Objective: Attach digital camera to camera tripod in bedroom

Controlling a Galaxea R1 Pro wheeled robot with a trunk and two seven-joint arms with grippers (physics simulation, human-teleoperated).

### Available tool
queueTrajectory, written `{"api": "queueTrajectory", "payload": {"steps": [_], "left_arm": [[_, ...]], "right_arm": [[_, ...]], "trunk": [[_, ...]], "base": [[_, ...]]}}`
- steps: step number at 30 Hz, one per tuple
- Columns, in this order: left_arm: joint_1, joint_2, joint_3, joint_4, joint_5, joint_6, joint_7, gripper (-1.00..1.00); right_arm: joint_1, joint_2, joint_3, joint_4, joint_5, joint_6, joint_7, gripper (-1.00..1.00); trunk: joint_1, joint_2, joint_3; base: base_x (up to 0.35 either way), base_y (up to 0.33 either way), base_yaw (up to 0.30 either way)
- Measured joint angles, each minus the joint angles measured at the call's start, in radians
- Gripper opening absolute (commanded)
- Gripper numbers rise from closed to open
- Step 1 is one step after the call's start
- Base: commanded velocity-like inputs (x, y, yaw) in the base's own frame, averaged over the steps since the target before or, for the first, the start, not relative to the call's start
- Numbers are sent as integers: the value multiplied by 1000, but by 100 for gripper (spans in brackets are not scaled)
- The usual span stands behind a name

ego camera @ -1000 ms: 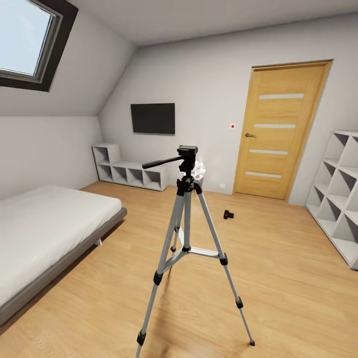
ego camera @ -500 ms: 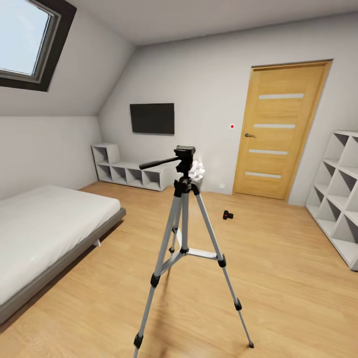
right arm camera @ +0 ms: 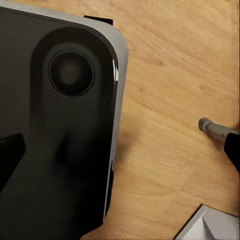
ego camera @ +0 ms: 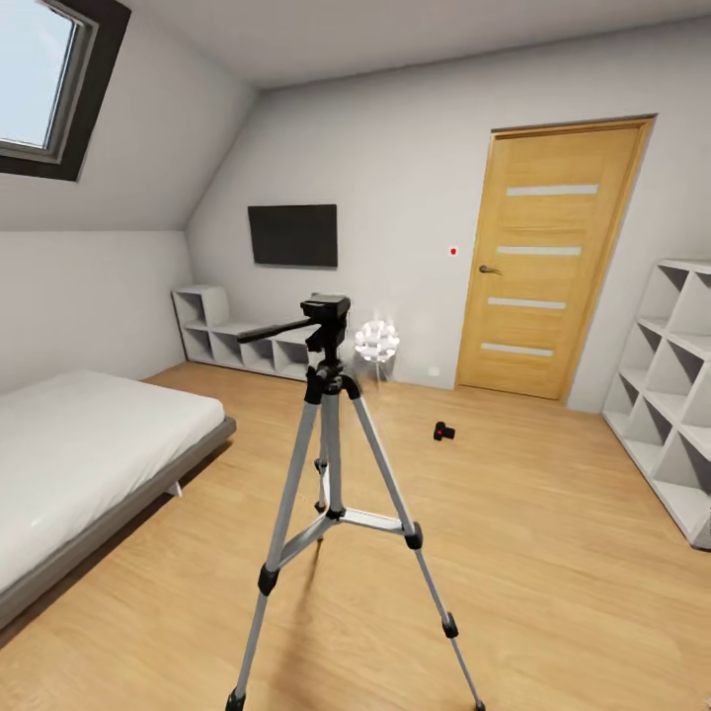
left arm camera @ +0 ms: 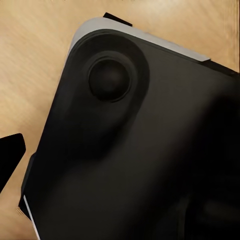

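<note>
Silver-legged camera tripod [ego camera: 331, 464] with black head stands upright on light wood floor [ego camera: 553, 553]. Small black digital camera [ego camera: 443, 432] lies on that floor beyond the tripod, well apart, toward the wooden door [ego camera: 548, 262]. Grey low bed [ego camera: 89, 464] beside the tripod. End effector opening: cannot tell, either arm.

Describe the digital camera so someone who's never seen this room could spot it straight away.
Find the wooden door on the far wall, then look down to the light wood floor in front of it. The digital camera lies there alone, beyond the camera tripod: a small black lump with a red spot, much smaller than anything nearby.
</note>
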Motion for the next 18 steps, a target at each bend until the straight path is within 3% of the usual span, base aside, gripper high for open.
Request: {"api": "queueTrajectory", "payload": {"steps": [6,18], "left_arm": [[0,0,0,0,0,1,0,100],[0,1,1,0,0,1,0,100]], "right_arm": [[0,0,0,0,0,0,0,100],[0,0,0,0,0,0,0,100]], "trunk": [[0,0,0],[0,0,0]], "base": [[65,-162,0],[7,-20,0]]}}
